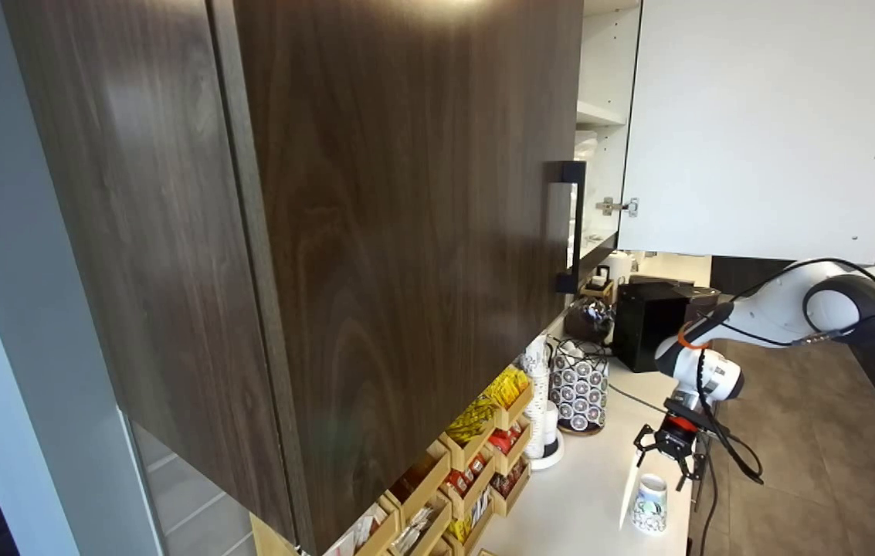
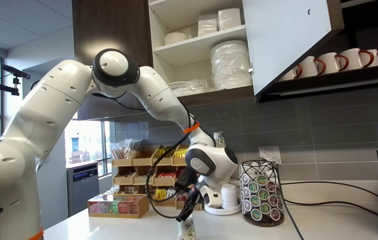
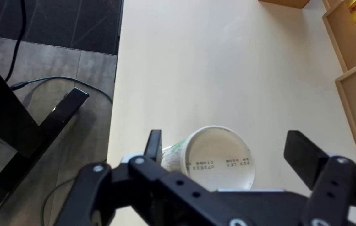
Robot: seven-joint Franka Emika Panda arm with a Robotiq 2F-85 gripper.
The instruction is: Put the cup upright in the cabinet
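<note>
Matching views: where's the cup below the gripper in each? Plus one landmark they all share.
In an exterior view: cup at the lower right, whole in frame.
In an exterior view: cup at bottom centre, cut off by the lower edge.
In the wrist view: cup below and a little right of centre, seen base-on.
Shared landmark: wooden bins, at the right edge in the wrist view.
</note>
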